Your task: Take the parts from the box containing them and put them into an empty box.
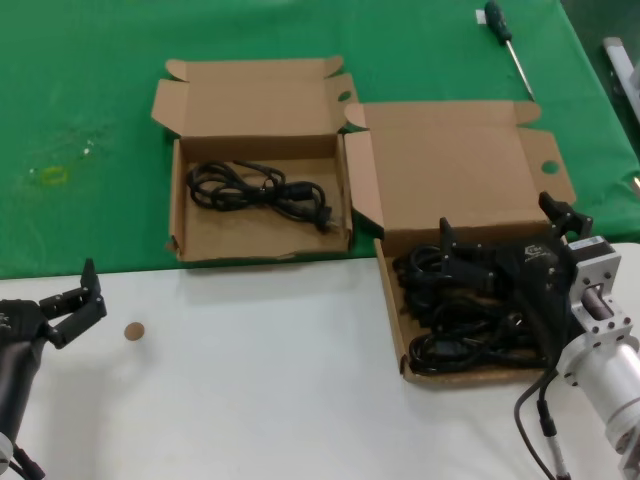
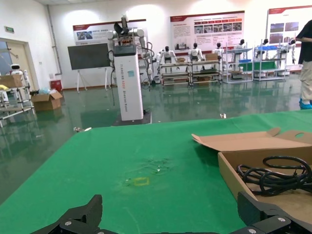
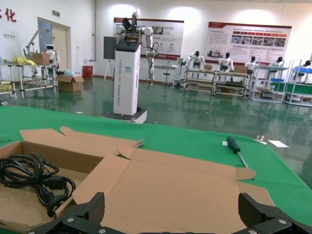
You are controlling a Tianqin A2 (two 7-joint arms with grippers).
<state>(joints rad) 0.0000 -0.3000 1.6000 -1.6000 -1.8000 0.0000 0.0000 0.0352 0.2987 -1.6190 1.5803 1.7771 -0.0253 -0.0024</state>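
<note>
The larger box (image 1: 455, 165) lies at the right with its lid (image 3: 170, 190) folded back, and several black coiled cords (image 1: 450, 325) are piled in its tray. My right gripper (image 1: 498, 225) hovers open just above that pile; in the right wrist view the right gripper (image 3: 171, 204) has nothing between its fingers. The smaller box (image 1: 250, 100) sits to the left and holds one black cord (image 1: 255, 192), which also shows as a cord (image 2: 275, 175) in the left wrist view and a cord (image 3: 29, 175) in the right wrist view. My left gripper (image 1: 82, 302) waits open at the near left, and the left gripper (image 2: 170, 207) is empty.
A screwdriver (image 1: 505, 40) lies on the green cloth (image 1: 80, 120) behind the larger box. A small brown disc (image 1: 134, 331) rests on the white table (image 1: 260, 400) near the left gripper. The boxes' flaps stand out sideways between the two trays.
</note>
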